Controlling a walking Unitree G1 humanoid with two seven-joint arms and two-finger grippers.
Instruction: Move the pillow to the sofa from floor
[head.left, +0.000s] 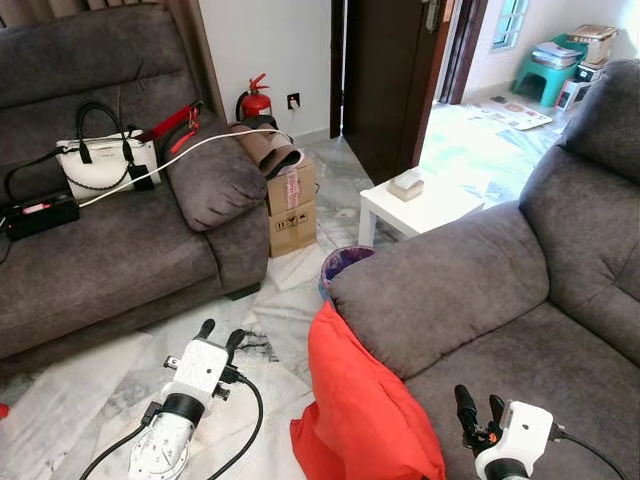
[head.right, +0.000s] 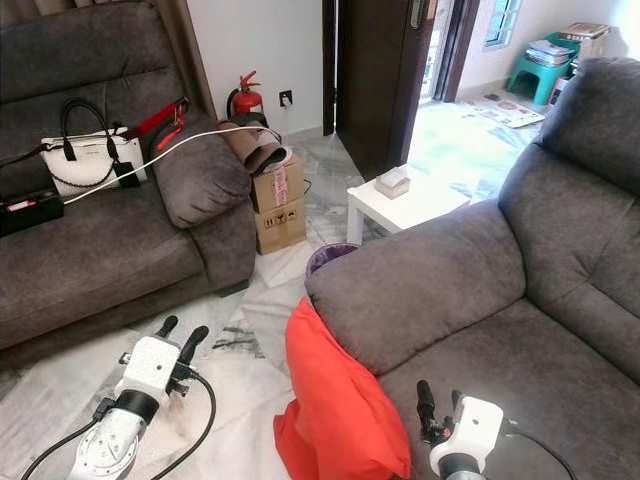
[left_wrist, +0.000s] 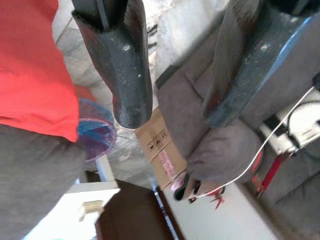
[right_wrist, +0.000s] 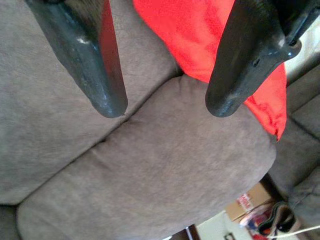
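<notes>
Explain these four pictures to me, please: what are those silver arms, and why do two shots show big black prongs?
A walking home robot took them. The two wide pictures come from its head camera, looking down. Its left gripper hangs over the floor; its right gripper hangs over the grey sofa. The black prongs are each gripper's fingers, filmed by wrist cameras. Both pairs are spread and hold nothing. The red pillow it must lift leans against the sofa's armrest, its lower end on the floor. Nearby stand a cardboard box and a white table.

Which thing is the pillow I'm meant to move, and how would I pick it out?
Find the grey sofa on the robot's right. The pillow leans against its armrest, low end on the floor, between both grippers. It is the one bright red-orange thing there.
</notes>
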